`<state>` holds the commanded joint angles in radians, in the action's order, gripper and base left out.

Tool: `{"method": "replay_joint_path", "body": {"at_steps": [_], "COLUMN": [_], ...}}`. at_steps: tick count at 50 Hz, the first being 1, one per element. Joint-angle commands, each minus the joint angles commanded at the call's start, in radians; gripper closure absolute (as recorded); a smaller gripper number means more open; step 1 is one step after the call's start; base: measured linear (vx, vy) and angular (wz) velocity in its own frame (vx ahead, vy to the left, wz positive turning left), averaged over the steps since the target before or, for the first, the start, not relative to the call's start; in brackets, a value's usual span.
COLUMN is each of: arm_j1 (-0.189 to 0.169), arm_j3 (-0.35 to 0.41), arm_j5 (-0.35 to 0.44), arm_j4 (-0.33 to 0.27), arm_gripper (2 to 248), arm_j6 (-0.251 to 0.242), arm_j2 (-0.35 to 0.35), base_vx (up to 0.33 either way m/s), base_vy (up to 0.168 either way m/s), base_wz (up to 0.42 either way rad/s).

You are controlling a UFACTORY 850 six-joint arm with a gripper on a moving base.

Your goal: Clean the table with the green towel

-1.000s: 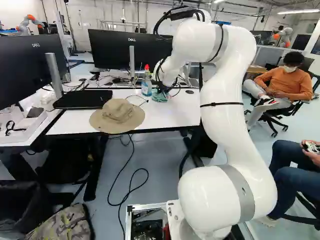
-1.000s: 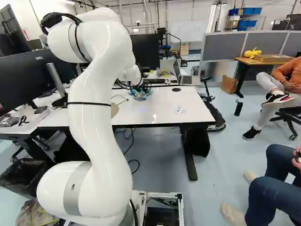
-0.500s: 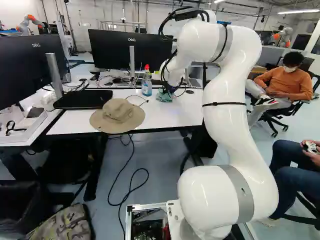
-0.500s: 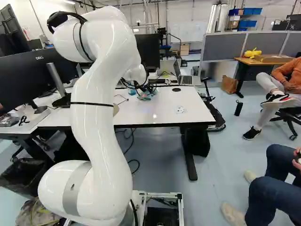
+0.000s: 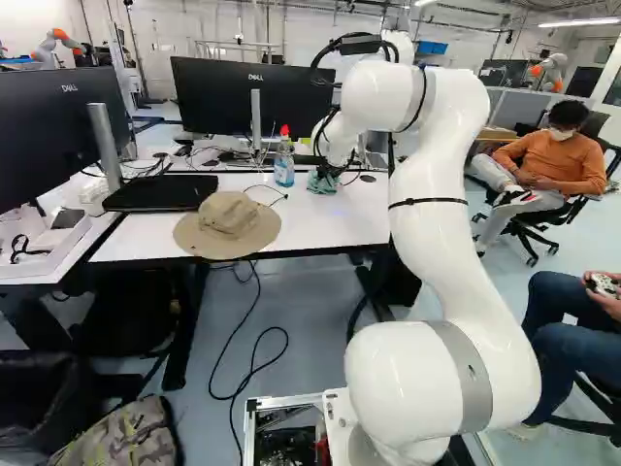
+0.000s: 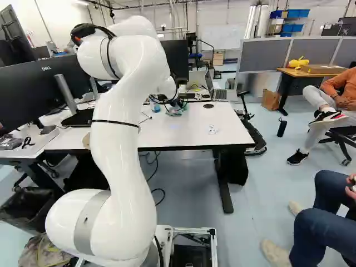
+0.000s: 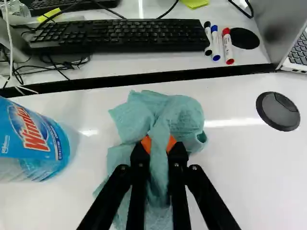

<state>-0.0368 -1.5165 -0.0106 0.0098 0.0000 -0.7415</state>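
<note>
I've got the claw [image 5: 327,176] pinched nearly closed on a fold of the green towel [image 7: 184,115], bunched on the worktop [image 7: 249,177]. The blue bottle [image 7: 33,143] stands near the towel; a keyboard [image 7: 122,36] lies ahead.

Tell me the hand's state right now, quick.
Hand: closed on the green towel, a fold of it pinched between the two orange pads.
</note>
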Motion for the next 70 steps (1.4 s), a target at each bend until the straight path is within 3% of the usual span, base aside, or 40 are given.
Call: {"method": "replay_joint_path", "body": {"at_steps": [19,39,53,70], "arm_j1": [0.044,0.065,0.059,0.018], "arm_j3": [0.020,0.122,0.198,0.213], "arm_j5": [0.000,0.000,0.000,0.000], "arm_j4": [0.000,0.000,0.000,0.000], "arm_gripper": [197,197,197,197], "arm_j6": [0.000,0.000,0.000,0.000], "arm_j2": [0.014,0.086,0.141,0.152], "base_vx": [0.000,0.000,0.000,0.000], "base_vy": [0.000,0.000,0.000,0.000], "base_wz": [0.000,0.000,0.000,0.000]}}
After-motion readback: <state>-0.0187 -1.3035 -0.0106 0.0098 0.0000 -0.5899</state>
